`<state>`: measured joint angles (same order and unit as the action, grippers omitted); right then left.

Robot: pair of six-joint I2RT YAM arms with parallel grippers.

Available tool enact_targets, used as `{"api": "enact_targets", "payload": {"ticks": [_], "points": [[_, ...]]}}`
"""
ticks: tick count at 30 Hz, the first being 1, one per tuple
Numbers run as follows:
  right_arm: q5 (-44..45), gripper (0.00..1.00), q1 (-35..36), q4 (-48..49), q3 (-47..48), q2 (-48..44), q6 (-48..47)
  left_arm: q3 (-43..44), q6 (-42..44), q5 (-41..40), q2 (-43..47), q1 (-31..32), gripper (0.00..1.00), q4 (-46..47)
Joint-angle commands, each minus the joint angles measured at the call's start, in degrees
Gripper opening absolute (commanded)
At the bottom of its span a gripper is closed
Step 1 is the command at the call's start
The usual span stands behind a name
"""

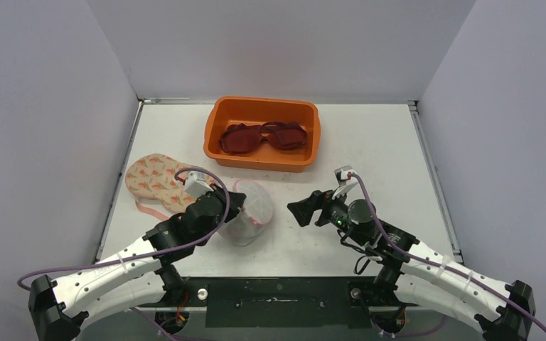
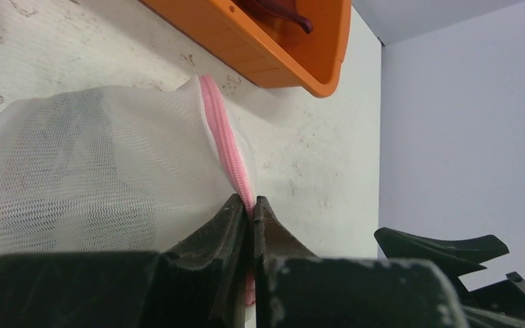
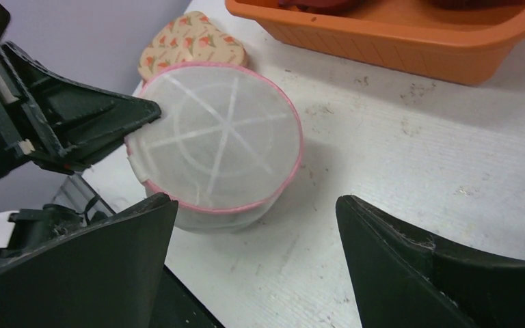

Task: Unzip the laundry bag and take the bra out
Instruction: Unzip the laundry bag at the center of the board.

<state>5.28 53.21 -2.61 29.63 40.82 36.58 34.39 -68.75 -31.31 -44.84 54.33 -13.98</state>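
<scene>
At the near-centre of the worktop (image 1: 370,142), the left pincer (image 2: 251,205) is pressed together on the pink zipper (image 2: 225,143) of the laundry bag (image 3: 222,137). The zipper band runs straight down between the two fingers. The grip sits on the bag's left rim.

Bag: round white mesh drum with pink trim around the top edge, sitting flat on the worktop. Star-shaped ribs show across its top face. Can't tell from the mesh what's inside, or how far the zip is open.

Right pincer (image 3: 256,205): spread wide, holding nothing. It hangs over the worktop to the right of the bag, apart from it, fingers pointing at it.

Floral bra (image 1: 153,183): outside the bag, lying cups-up on the worktop just behind and left of it, partly covered by the left arm in the top view. Can't tell whether it touches the bag.

Orange tub (image 1: 217,131): back centre, well apart from the bag, with a dark red bra (image 1: 263,136) lying in it.
</scene>
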Motion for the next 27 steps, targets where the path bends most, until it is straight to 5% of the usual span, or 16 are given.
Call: {"api": "enact_targets", "payload": {"ticks": [1,10,20,27], "points": [[-6.7,0.9,-0.6,17.3,-0.3,4.2,1.3,4.4,-4.6,-10.7,-0.7,1.5,0.0,-3.9],[-22.5,0.97,-0.1,32.7,-2.9,10.8,4.0,9.3,-4.9,-13.5,0.3,1.9,0.0,1.9],[-15.9,0.92,0.1,53.9,-12.3,17.4,14.4,-3.0,-13.5,-9.9,2.9,2.0,0.0,9.6],[-22.9,0.86,0.2,55.0,-9.0,25.7,14.3,-3.0,-18.1,-11.2,1.5,2.0,0.0,4.6]]}}
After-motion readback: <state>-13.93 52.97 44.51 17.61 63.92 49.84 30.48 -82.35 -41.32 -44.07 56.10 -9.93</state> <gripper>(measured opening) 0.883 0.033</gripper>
